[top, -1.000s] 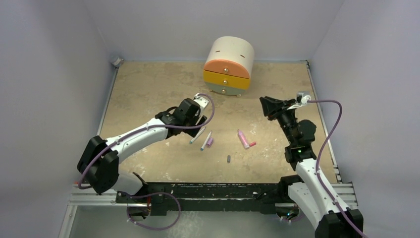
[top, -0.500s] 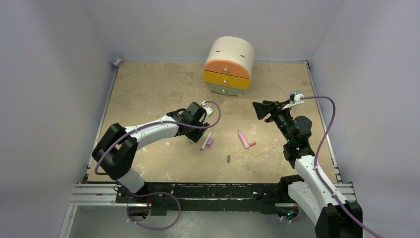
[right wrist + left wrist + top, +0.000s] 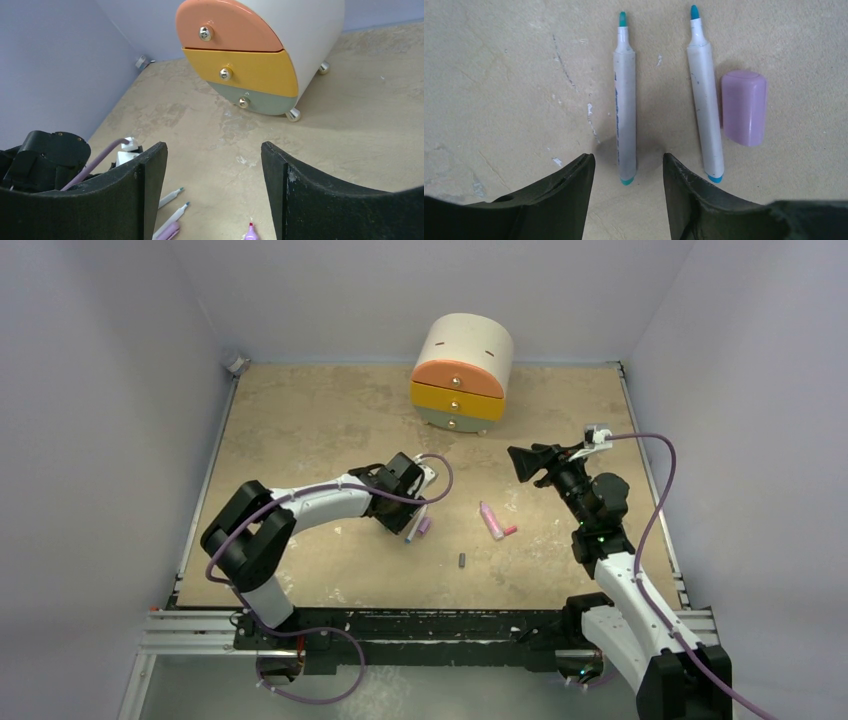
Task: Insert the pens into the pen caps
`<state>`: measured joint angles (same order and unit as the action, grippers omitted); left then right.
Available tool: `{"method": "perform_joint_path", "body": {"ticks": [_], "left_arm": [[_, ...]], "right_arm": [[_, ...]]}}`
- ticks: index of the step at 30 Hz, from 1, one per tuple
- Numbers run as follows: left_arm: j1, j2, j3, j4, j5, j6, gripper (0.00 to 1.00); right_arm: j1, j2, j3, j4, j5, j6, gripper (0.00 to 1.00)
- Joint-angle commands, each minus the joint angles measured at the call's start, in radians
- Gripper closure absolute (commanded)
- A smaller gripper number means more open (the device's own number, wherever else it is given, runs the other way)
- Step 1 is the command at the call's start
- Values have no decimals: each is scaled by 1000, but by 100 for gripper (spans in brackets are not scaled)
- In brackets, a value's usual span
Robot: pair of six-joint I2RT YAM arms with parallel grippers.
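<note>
Just one pen (image 3: 625,110) reaches into the spread left pincer (image 3: 626,161), untouched.

Matt stone-look tabletop (image 3: 499,75), scuffed and mottled
Pens (image 3: 625,115) — dull, smudged white plastic barrels; purple cap (image 3: 744,107) smooth satin plastic; drawer chest (image 3: 310,30) smooth and lightly glossy, with shiny metal knobs (image 3: 226,73).

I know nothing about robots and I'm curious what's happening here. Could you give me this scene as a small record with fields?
Left claw: open, straddling the end of the first white pen, not gripping
Right claw: open, empty, raised, facing the drawer unit
Second white pen: uncapped, parallel to the first, purple cap beside it
Pink pen: lying apart, reddish cap close by
Dark grey cap: alone, nearest the arms' bases
</note>
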<state>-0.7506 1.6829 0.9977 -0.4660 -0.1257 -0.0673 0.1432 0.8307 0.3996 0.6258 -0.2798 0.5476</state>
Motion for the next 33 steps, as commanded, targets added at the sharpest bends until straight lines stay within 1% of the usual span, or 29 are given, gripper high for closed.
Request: {"method": "perform_joint_path", "body": {"ticks": [1,7,8,12,13,14,17,20,23,25,26,29,33], "left_arm": [[-16,21,38,2,5,-1,52],[-16,51,41,-10,-6,-4,58],[-16,57,41,-14,-4,-4,61],[-15,59,40,-20,10,-5,93],[-16,55,40,-19,10,-3,98],[-16,49,40,-19,10,-3,100],[-15,34,42,-20,11,-2,100],[-17,-5,51,-26,-2,-18,100],[-15,-78,81,-24,-35,-57,100],[-16,-137,103,-2,-63,-86,100],[-16,-164,107,21,-71,-104,100],[-16,-236,95,123,-97,-156,100],[-17,-321,5,351,-73,-193,100]], "right_arm": [[1,-15,2,21,4,-8,28],[1,-12,-7,20,7,-10,28],[2,-11,-7,21,5,-10,28],[1,-6,-8,19,5,-13,32],[1,-3,-8,19,6,-13,32],[1,-1,-4,13,9,-11,32],[1,17,19,-22,10,5,31],[1,74,41,-21,-53,33,27],[1,153,37,53,-139,64,27],[18,188,26,135,-142,79,27],[26,206,24,152,-131,82,27],[47,242,58,118,-91,62,27],[72,294,103,141,-91,81,23]]}}
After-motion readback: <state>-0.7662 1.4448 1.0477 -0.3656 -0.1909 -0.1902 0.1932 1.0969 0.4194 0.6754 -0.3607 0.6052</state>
